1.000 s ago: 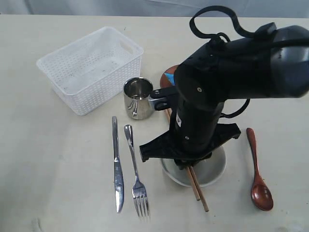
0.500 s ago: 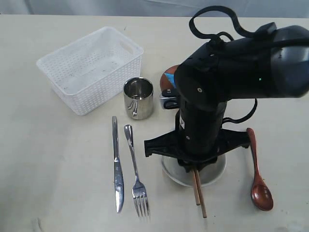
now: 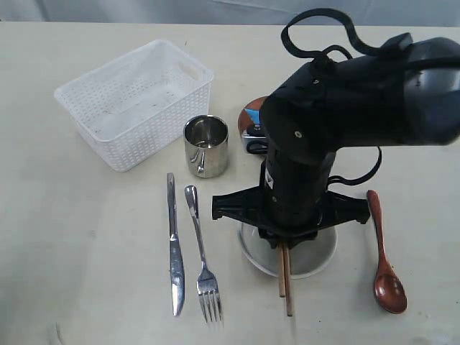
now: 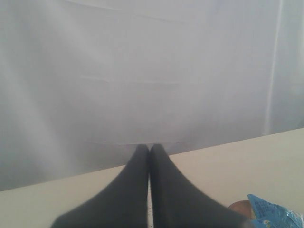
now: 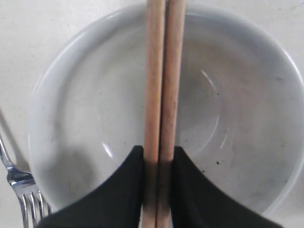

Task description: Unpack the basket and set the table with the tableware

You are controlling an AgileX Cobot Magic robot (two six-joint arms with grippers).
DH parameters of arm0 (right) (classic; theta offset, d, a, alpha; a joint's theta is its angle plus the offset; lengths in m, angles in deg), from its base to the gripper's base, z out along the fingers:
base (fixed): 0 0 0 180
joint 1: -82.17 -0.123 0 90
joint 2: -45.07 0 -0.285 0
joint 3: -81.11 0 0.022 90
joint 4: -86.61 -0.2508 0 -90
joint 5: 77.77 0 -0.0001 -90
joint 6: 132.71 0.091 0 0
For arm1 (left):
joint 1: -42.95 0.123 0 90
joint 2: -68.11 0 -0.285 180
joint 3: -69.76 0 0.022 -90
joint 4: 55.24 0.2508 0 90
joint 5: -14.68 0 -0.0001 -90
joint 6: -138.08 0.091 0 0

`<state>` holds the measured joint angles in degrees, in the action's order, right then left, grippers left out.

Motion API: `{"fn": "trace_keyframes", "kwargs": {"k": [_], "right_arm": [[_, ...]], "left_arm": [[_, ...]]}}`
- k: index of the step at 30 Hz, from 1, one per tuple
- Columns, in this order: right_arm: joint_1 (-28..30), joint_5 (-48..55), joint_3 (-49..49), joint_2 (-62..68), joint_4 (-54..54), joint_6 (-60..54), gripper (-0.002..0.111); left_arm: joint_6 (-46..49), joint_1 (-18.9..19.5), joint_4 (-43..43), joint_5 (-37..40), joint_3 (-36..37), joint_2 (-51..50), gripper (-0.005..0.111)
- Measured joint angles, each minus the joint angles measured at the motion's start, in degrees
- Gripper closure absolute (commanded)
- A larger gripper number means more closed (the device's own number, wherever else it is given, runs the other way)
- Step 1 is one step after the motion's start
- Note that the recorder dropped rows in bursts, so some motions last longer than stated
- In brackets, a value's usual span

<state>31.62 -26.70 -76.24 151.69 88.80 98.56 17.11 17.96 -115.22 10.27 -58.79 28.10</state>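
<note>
Swinging round over the last second, the two wooden chopsticks (image 3: 284, 284) now point almost straight down the exterior view instead of slanting to the right. Their tips jut past the rim of the off-white bowl (image 3: 325, 253). This looks like a final alignment. The white basket (image 3: 136, 100) stands empty at the back left of the bench (image 3: 86, 273), while the knife (image 3: 175, 251), fork (image 3: 200, 251), steel cup (image 3: 206, 146) and wooden spoon (image 3: 384, 251) are already laid out. The right jaws are narrowly parted and pinch both chopsticks side by side above the bowl's hollow. The left jaws are pressed together on nothing and held clear of the layout.
</note>
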Motion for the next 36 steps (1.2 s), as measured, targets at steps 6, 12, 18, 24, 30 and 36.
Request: {"fn": "trace_keyframes", "kwargs": {"k": [6, 12, 18, 24, 30, 36], "right_arm": [[0.0, 0.0, 0.0, -0.1, 0.4, 0.12, 0.084], [0.0, -0.08, 0.0, -0.1, 0.4, 0.12, 0.077], [0.0, -0.08, 0.0, 0.01, 0.4, 0.12, 0.077], [0.0, 0.08, -0.13, 0.01, 0.54, 0.12, 0.078], [0.0, 0.25, -0.33, -2.95, 1.63, 0.12, 0.078], [0.0, 1.07, -0.53, -5.26, 1.92, 0.12, 0.078]], "left_arm": [[0.0, 0.0, 0.0, 0.0, 0.0, 0.0, 0.107], [0.0, 0.0, 0.0, 0.0, 0.0, 0.0, 0.107], [0.0, 0.0, 0.0, 0.0, 0.0, 0.0, 0.107], [0.0, 0.0, 0.0, 0.0, 0.0, 0.0, 0.107], [0.0, 0.0, 0.0, 0.0, 0.0, 0.0, 0.107], [0.0, 0.0, 0.0, 0.0, 0.0, 0.0, 0.107]]}}
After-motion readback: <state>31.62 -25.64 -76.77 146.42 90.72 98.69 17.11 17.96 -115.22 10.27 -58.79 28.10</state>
